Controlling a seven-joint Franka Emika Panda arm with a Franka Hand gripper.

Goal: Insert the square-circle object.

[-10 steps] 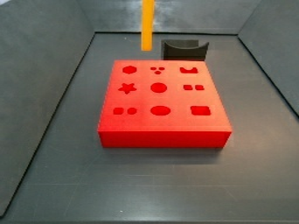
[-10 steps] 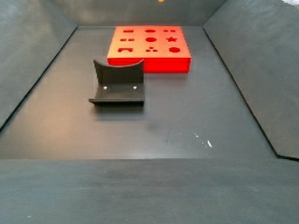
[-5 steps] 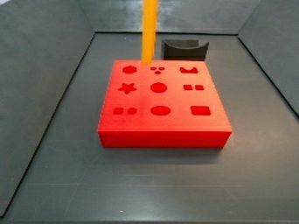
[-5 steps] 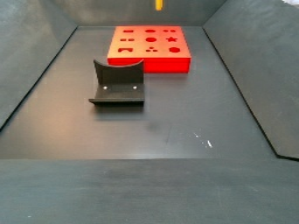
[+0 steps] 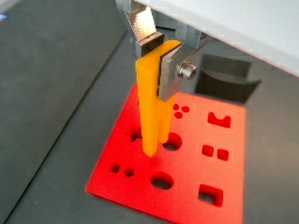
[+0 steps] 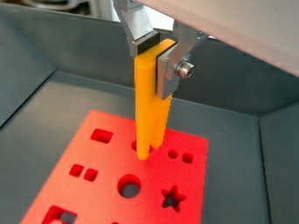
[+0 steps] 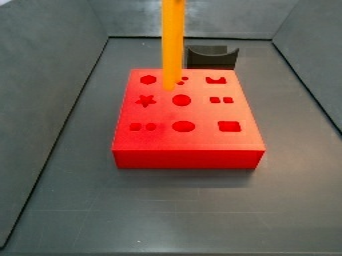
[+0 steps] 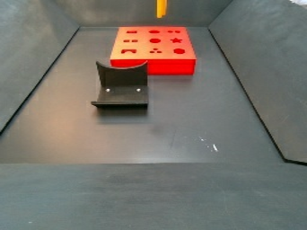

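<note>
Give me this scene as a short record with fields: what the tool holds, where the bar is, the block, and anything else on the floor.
tool: in both wrist views, above the red block, fingers shut on the yellow bar
yellow bar: upright, lower end over the block's top near a round hole; whether it touches cannot be told
red block: flat on the floor, shaped holes on top
fixture: on the floor, apart from the block
insertion: not yet done

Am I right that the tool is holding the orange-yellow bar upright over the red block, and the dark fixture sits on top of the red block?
Not quite. The tool does hold the square-circle object upright over the red block, but the fixture is not on the block. A side view shows it standing on the floor, apart from the block.
</note>
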